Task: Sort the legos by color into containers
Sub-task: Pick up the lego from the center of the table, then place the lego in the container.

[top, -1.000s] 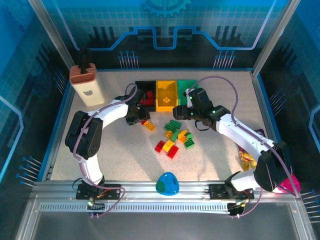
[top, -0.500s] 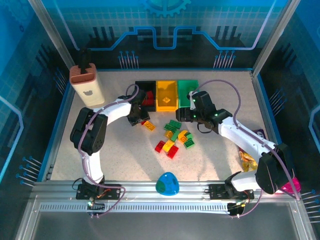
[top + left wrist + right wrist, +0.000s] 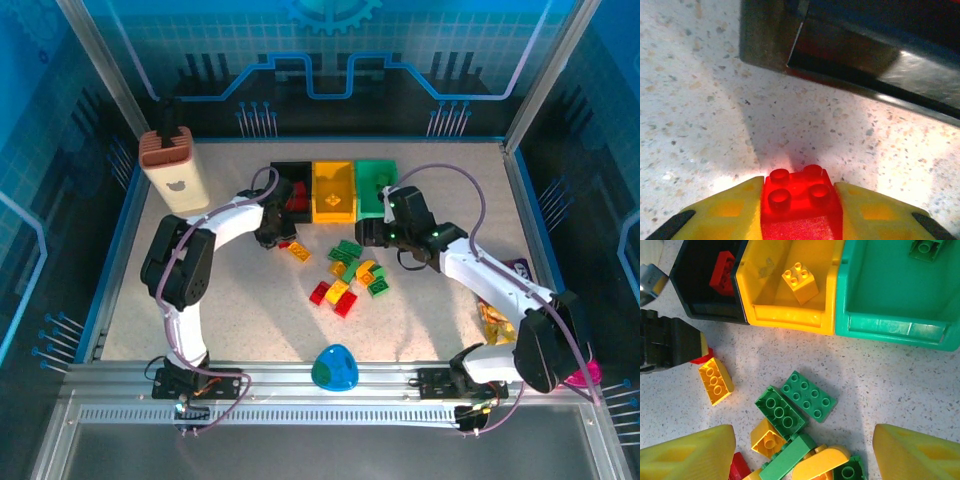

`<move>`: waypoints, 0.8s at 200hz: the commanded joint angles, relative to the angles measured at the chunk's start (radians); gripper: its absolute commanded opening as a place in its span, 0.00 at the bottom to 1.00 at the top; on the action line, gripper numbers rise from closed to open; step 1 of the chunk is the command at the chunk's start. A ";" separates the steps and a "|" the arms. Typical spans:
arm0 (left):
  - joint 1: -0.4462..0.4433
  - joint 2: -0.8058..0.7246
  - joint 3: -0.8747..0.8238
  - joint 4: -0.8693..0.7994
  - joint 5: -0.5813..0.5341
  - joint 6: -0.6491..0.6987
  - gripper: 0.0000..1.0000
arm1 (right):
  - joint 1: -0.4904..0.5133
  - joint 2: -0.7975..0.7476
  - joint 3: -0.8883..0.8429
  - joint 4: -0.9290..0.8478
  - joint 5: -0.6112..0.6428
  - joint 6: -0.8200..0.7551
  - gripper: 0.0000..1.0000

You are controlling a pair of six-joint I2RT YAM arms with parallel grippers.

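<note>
My left gripper (image 3: 799, 186) is shut on a small red lego (image 3: 796, 200), low over the table just in front of the black container (image 3: 850, 50). In the top view the left gripper (image 3: 279, 233) is below the black container (image 3: 277, 180). A yellow lego (image 3: 299, 251) lies beside it. My right gripper (image 3: 805, 455) hangs open above the heap of legos (image 3: 350, 275), over two green legos (image 3: 808, 396). The black container (image 3: 715, 312) holds a red lego; the yellow container (image 3: 790, 322) and green container (image 3: 895, 330) each hold a lego of matching colour.
A beige block with a brown top (image 3: 172, 172) stands at the back left. A blue-green egg (image 3: 334, 368) lies near the front edge. Shiny snack bags (image 3: 495, 320) and a pink bowl (image 3: 585, 375) are at the right. Blue walls ring the table.
My left gripper has closed on the red lego in front of the black container. The right gripper has drifted slightly from the containers toward the heap, staying open.
</note>
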 commanded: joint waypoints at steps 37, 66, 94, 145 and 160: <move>0.002 -0.060 0.226 -0.102 -0.030 0.071 0.33 | -0.012 -0.089 -0.111 0.011 -0.013 0.040 0.73; 0.014 0.039 0.398 -0.156 -0.031 0.102 0.34 | -0.012 -0.156 -0.186 -0.008 -0.010 0.054 0.73; 0.027 0.148 0.564 -0.190 -0.022 0.128 0.34 | -0.010 -0.227 -0.242 -0.049 -0.001 0.050 0.74; 0.016 0.180 0.746 -0.220 -0.022 0.197 0.91 | 0.002 -0.301 -0.266 -0.122 -0.001 0.059 0.76; -0.004 0.096 0.677 -0.173 -0.040 0.221 0.91 | 0.018 -0.306 -0.275 -0.127 0.000 0.060 0.76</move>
